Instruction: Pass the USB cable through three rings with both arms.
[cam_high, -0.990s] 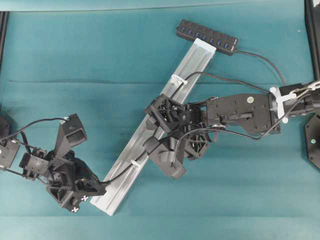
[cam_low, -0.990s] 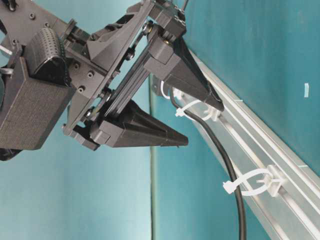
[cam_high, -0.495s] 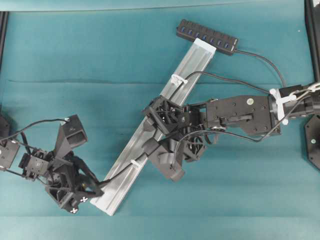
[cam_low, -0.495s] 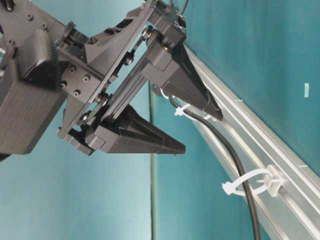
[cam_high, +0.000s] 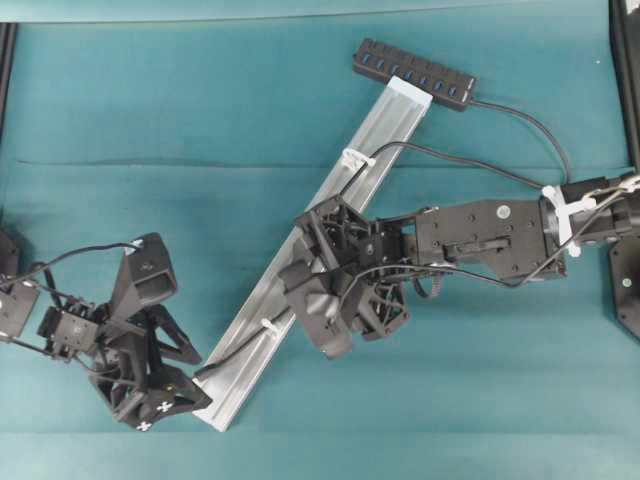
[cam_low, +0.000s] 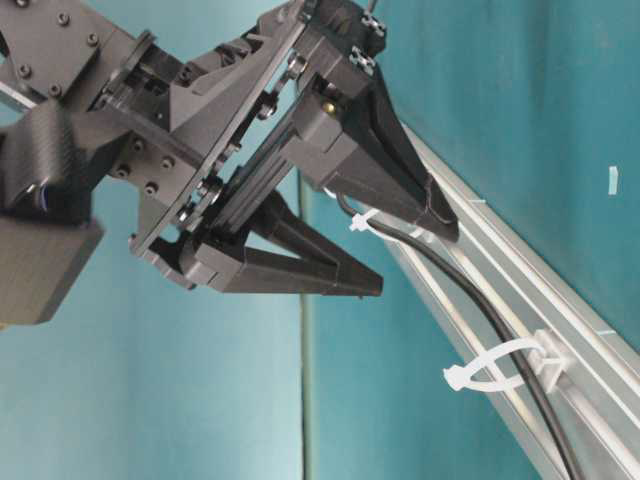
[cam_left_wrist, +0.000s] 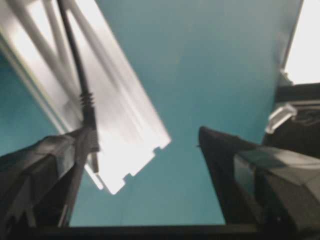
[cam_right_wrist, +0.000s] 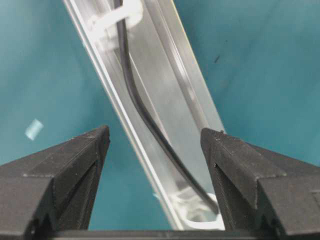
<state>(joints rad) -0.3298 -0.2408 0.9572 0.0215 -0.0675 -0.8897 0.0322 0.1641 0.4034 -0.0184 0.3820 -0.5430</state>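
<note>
— Reading any label? 
— None legible; only white cross marks on the left gripper (cam_high: 165, 385), whose pointed lattice jaws are spread, the plug beside one finger, ungripped.
— And the cord?
— The USB cable (cam_high: 235, 350), thin and black, lies along the ribbed silver rail (cam_high: 375, 135) through translucent white rings (cam_low: 500, 365).
— The other claw?
— The right gripper (cam_high: 315, 300) hangs spread above the rail, gripping nothing; teal cloth lies bare either side.
</note>
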